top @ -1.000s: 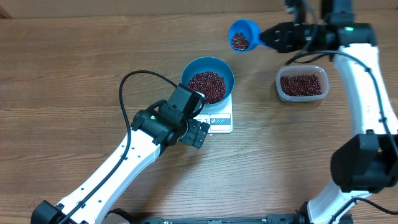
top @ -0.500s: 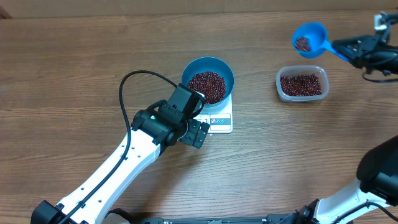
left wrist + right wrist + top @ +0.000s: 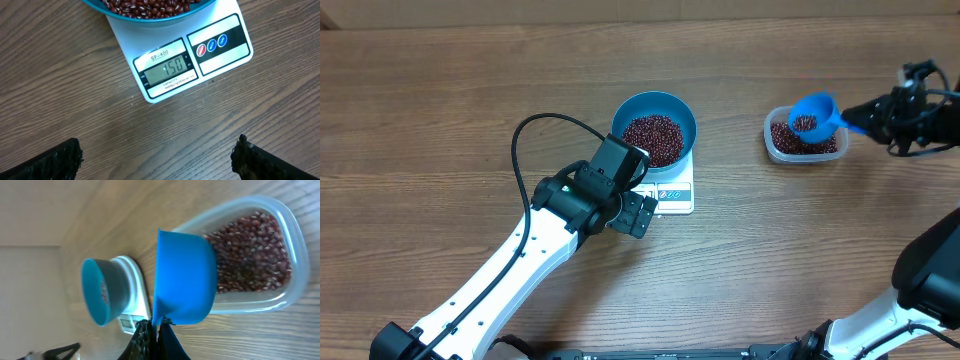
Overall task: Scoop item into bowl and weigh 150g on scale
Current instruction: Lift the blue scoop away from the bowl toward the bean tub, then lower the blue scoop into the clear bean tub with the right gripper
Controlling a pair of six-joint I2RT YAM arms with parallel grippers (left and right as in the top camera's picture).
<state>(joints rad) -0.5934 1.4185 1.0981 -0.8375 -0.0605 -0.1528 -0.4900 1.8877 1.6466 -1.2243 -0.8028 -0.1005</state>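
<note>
Beans point(image 3: 654, 138): heaped in bowl point(image 3: 632, 108) on scale point(image 3: 672, 193), display reads 150.
Right gripper point(image 3: 865, 117): clenched on scoop point(image 3: 812, 115) handle; cup over tub point(image 3: 772, 150), 3 o'clock of bowl; handle axis 9–3.
Left gripper point(image 3: 638, 212): released, 7 o'clock of scale.

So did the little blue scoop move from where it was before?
Yes. The scoop went right and down the picture, away from the bowl, and now hangs over the clear tub, which stayed put.

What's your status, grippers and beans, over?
Left gripper open, empty, by scale. Right gripper shut on scoop, over tub. Bowl of beans on scale, display reads 150. Nothing blocking.
</note>
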